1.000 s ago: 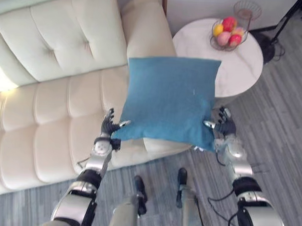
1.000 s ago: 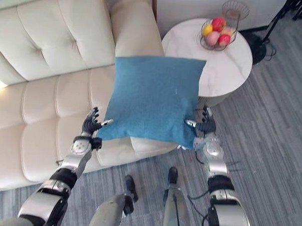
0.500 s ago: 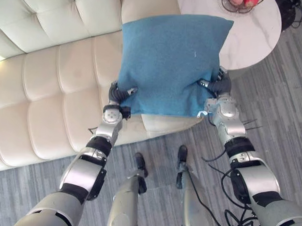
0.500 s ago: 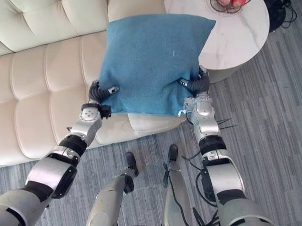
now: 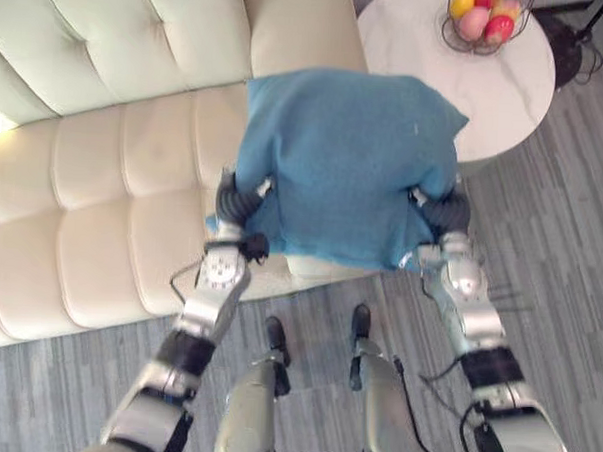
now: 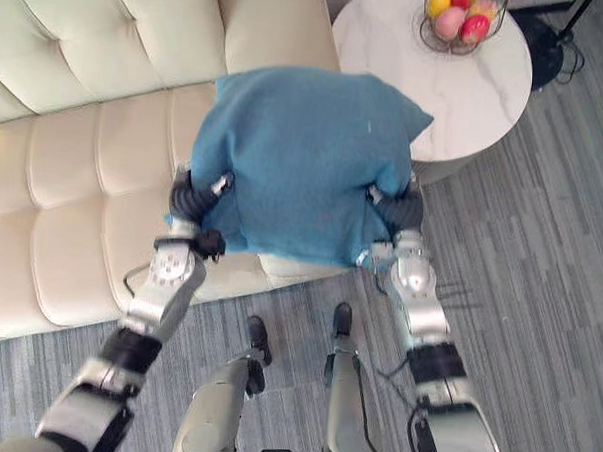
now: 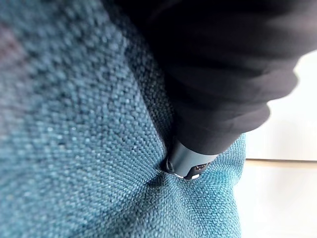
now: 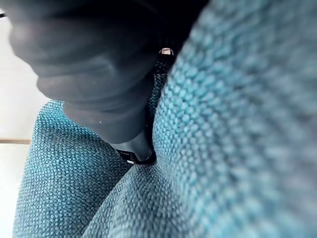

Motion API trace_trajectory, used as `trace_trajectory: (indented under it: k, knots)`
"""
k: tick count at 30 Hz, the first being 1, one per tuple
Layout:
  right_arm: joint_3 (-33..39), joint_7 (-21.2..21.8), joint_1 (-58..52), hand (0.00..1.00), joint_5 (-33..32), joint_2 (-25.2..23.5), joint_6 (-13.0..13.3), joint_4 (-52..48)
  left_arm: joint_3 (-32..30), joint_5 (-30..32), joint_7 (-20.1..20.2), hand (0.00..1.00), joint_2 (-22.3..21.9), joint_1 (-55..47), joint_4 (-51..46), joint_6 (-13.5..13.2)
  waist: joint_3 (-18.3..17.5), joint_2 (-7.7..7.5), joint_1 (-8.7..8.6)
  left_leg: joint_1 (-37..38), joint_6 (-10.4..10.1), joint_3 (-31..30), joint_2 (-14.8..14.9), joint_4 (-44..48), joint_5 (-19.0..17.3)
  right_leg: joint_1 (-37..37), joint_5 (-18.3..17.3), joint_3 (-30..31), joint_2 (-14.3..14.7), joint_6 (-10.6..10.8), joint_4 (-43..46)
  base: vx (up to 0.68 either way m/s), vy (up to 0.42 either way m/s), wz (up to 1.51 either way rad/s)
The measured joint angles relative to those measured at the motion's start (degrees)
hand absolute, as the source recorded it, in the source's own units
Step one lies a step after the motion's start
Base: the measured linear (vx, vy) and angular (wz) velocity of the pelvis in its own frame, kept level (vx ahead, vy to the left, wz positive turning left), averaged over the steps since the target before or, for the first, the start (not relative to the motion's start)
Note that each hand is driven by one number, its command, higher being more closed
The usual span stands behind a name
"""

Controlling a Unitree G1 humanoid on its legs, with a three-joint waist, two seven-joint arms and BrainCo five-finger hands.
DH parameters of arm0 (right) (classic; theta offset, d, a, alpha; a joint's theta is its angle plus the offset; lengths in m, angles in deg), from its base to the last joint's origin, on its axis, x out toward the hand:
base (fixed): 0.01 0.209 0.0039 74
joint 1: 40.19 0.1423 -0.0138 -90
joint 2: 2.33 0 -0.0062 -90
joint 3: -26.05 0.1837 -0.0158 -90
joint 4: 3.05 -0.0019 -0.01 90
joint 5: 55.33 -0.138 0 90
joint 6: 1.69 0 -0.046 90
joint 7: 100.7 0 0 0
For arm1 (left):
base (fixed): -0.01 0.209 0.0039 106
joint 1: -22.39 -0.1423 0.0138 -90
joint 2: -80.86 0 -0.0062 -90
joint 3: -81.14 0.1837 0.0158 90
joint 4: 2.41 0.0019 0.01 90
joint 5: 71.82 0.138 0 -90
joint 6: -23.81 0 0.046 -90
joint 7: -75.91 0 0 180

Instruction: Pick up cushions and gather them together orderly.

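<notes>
Cushion point(image 5: 349, 163): one, blue, was held above sofa point(image 5: 104, 167) front edge.
Left hand point(image 5: 235, 199): fingers clamped on one side of it.
Right hand point(image 5: 448, 210): fingers clamped on the other side.
Desk point(image 5: 429, 51): one, round, carried one fruit basket point(image 5: 483, 16).

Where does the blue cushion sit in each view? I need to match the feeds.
Left eye view: blue cushion at centre, gripped between left hand and right hand.
Right eye view: blue cushion at centre, slightly further left.
Left wrist view: its blue weave close up against the hand.
Right wrist view: the same weave.
Landmark: fruit basket, top right in both eye views.
</notes>
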Motion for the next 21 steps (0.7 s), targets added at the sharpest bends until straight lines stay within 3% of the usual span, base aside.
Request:
trace_trajectory:
  k: [5, 10, 13, 15, 16, 18, 19, 20, 21]
  knots:
    - [-2.51, 0.46, -8.0, 1.0, 1.43, -1.05, 0.15, -5.93, 0.0, 0.85, 0.23, 1.0, -0.7, -11.19, -6.45, -0.76, -6.22, 0.15, 0.44, 6.04, -0.94, -1.61, -0.78, -3.3, 0.75, 5.77, -1.8, -2.23, -0.64, 0.14, -0.14, 0.07, 0.012, 0.19]
    - [-3.3, 1.54, -13.24, 1.0, 2.48, -1.05, 1.83, -9.7, 0.0, 1.65, 1.07, 1.0, -1.03, -17.39, -10.23, -2.05, -10.05, 0.48, 0.95, 10.48, -0.95, -3.87, -1.84, -6.94, 1.16, 10.67, -3.32, -4.62, -1.53, 0.81, -0.24, 0.02, 0.023, 0.31]
    - [-3.38, 1.54, -14.6, 1.0, 3.78, -1.08, 2.08, -10.24, 0.03, 1.98, 1.66, 1.0, -1.53, -17.98, -10.84, -2.05, -11.92, 0.7, 1.08, 10.33, -1.13, -7.54, -2.72, -7.32, 1.65, 12.83, -3.9, -8.33, -2.46, 1.22, -0.48, 0.0, 0.037, 0.66]
    - [-3.32, 1.34, -14.54, 1.0, 4.25, -1.03, 2.11, -10.24, 0.04, 2.08, 1.73, 1.0, -1.56, -17.76, -12.12, -2.04, -12.48, 0.77, 0.89, 7.38, -1.07, -10.15, -2.75, -6.95, 2.39, 13.74, -3.88, -14.6, -3.87, 1.2, -0.72, -0.03, 0.032, 1.23]
    - [-3.12, 1.28, -14.54, 1.0, 4.36, -1.07, 2.11, -10.23, 0.09, 2.09, 1.73, 1.0, -1.62, -17.53, -12.16, -2.03, -12.94, 0.88, 0.28, 6.13, -0.03, -7.84, -1.83, -7.02, 1.61, 13.93, -3.85, -17.18, -4.21, 1.18, -0.91, -0.05, 0.034, 1.85]
    - [-1.27, 0.25, -14.38, 1.0, 5.94, -0.82, 2.14, -10.14, 1.49, 2.06, 1.71, 1.0, -1.82, -15.6, -11.77, -1.91, -13.19, 0.8, -0.09, 3.37, 1.57, 10.65, 3.65, -3.88, 0.65, 15.57, -3.82, -25.18, -5.87, 1.15, -1.43, -0.03, 0.076, 2.02]
    - [0.08, -0.03, -14.23, 1.0, 6.11, -0.74, 2.09, -9.55, 2.63, 2.0, 1.71, 1.0, -2.19, -14.76, -11.28, -1.83, -13.41, 1.19, 0.19, 3.48, 3.86, 24.96, 8.51, -0.13, -0.67, 17.09, -3.9, -29.27, -6.28, 1.29, -1.38, 0.02, 0.111, 1.73]
    - [0.75, -0.11, -14.24, 1.0, 6.24, -0.73, 2.02, -9.34, 3.16, 1.89, 1.72, 1.0, -2.42, -14.7, -11.2, -1.79, -13.65, 1.56, -0.04, 3.94, 5.01, 30.98, 10.53, 1.7, -0.78, 18.11, -3.92, -31.59, -6.46, 1.31, -1.38, 0.06, 0.154, 2.13]
    - [2.29, -0.26, -14.27, 1.0, 6.99, -0.67, 2.02, -8.56, 4.71, 1.86, 1.77, 1.0, -2.47, -14.45, -11.12, -1.75, -14.0, 2.03, -1.59, 4.39, 7.16, 38.91, 12.61, 4.4, -0.85, 20.37, -3.92, -35.95, -7.41, 1.32, -1.23, 0.08, 0.144, 1.91]
